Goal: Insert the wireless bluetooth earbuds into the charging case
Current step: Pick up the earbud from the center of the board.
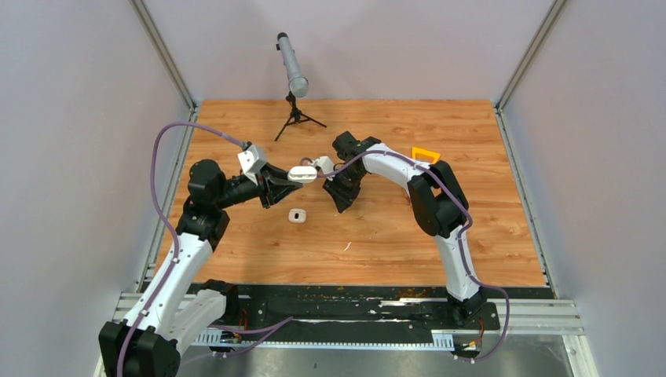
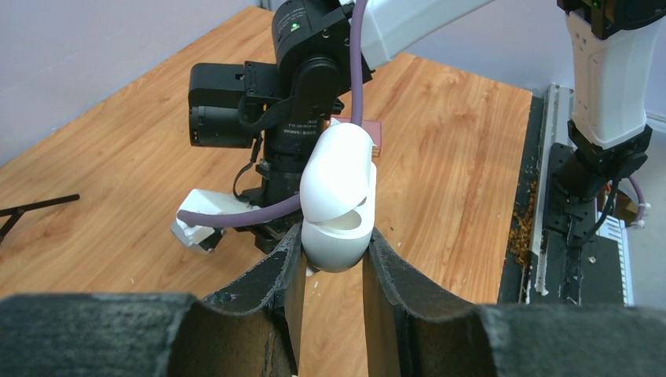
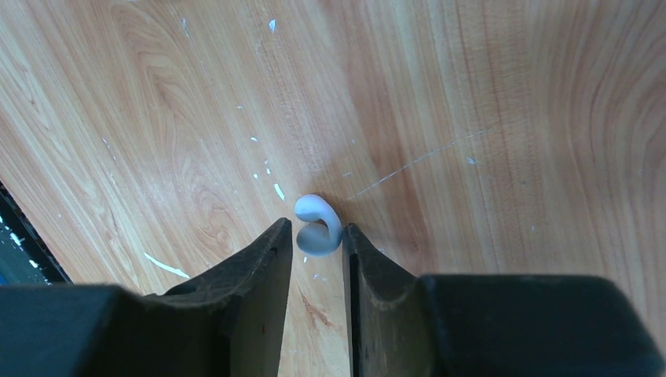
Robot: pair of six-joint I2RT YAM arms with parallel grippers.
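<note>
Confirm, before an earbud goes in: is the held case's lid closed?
No, the case in the left gripper has its lid swung open, hollow showing.

Left claw (image 2: pixel 334 242) raised, reaching inward, clamped tight, right claw (image 3: pixel 317 236) pointing down, fingers (image 3: pixel 263 271) narrowly parted

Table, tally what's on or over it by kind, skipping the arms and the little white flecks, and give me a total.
White charging cases: 2
White earbud: 1
Tripod with grey tube: 1
Orange triangular piece: 1
Small red box: 1
Total: 6
</note>
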